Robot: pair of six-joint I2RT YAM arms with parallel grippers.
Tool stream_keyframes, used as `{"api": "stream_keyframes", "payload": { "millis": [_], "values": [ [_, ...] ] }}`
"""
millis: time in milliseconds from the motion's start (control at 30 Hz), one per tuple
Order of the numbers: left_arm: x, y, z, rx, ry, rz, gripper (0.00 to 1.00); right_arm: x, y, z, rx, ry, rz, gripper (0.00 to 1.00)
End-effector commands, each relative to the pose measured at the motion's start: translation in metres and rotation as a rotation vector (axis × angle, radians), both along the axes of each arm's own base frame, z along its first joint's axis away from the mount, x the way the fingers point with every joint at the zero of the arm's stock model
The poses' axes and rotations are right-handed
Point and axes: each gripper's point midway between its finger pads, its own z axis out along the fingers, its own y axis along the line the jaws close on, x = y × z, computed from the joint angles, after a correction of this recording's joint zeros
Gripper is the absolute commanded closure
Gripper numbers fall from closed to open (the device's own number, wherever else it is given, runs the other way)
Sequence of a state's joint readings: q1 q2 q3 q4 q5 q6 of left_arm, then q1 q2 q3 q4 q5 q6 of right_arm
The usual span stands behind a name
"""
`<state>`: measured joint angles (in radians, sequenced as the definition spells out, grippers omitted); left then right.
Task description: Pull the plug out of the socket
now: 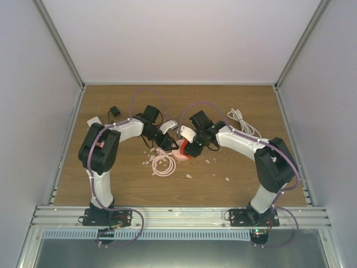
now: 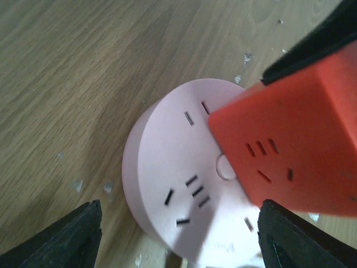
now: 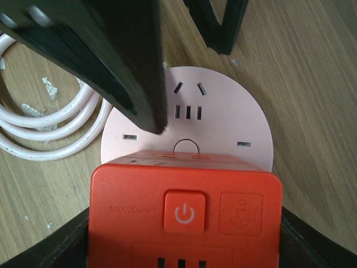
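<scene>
Clamping the orange plug [image 3: 187, 215] for the pull, right gripper [image 3: 187, 248] faces left gripper [image 2: 179, 223], spread astride pink socket [image 2: 162, 162], seemingly to steady it.

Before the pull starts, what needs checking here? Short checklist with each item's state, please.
1. Right gripper shut on the orange plug: ok, it sits between the fingers.
2. Left gripper straddles the pink socket: ok.
3. Left fingers clamping the socket: not ok, table shows between one finger and the socket.
4. Plug seated on the socket face: ok, not yet pulled.
5. Coiled cord clear of the plug: ok, it lies beside the socket.
</scene>
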<state>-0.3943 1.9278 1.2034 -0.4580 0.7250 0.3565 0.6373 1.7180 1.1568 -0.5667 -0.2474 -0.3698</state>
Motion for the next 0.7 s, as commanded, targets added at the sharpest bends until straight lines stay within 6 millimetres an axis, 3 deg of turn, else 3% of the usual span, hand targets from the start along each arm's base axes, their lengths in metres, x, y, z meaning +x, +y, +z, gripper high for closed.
{"api": "stream_keyframes", "payload": {
  "millis": [0, 233, 467, 667],
  "values": [
    [0.005, -0.013, -0.011, 0.027, 0.031, 0.006, 0.22, -0.002, 0.002, 0.017, 0.035, -0.018, 0.023, 0.54],
    [-0.001, -0.014, -0.041, 0.134, 0.045, -0.002, 0.23, 0.0, 0.005, 0.024, 0.057, -0.036, 0.024, 0.55],
    [-0.011, 0.022, -0.079, 0.372, -0.002, -0.018, 0.29, -0.004, 0.008, 0.033, 0.092, -0.03, 0.028, 0.58],
    [-0.019, 0.046, -0.099, 0.489, -0.014, -0.023, 0.29, -0.008, 0.011, 0.041, 0.132, -0.033, 0.035, 0.61]
  ]
}}
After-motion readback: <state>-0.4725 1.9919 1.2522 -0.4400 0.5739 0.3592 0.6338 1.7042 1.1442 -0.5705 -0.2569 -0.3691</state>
